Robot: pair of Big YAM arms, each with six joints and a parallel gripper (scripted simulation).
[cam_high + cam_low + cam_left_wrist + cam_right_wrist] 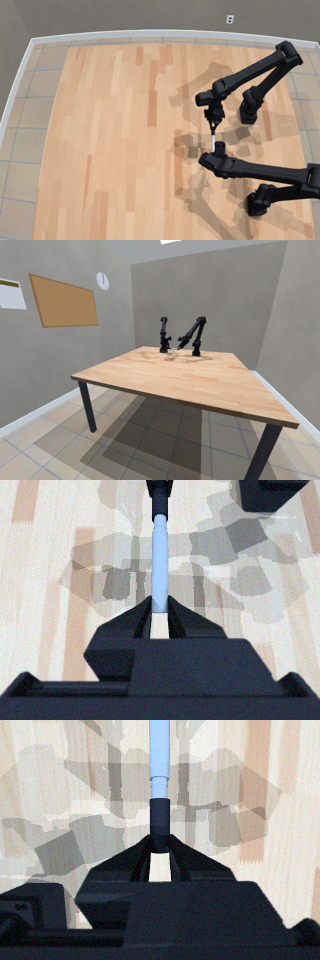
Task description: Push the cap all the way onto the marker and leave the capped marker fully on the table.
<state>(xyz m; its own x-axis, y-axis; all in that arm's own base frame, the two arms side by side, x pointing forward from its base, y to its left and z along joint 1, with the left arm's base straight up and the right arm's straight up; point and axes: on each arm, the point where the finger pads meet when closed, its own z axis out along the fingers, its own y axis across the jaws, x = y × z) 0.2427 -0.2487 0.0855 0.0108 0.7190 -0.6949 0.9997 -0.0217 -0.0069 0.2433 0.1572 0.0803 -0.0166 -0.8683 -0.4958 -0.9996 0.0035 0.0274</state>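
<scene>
The pale marker (pixel 213 143) (pixel 174 348) (pixel 160 565) (pixel 159 750) is held level above the table. My left gripper (pixel 159 600) (pixel 178 349) is shut on its rear end; in the top view the arm covers these fingers. My right gripper (pixel 160 839) (pixel 212 127) is shut on the dark cap (pixel 160 817) (pixel 160 506) (pixel 212 132). The cap is in line with the marker and its open end surrounds the tip, which is hidden. A short, narrower pale neck shows between the cap's rim and the thicker barrel.
The wooden table (pixel 116 116) (pixel 168 379) lies below, with arm shadows across it. The right arm's base (pixel 248 117) and the left arm's base (pixel 257 207) stand on the table, to the right of the marker in the top view.
</scene>
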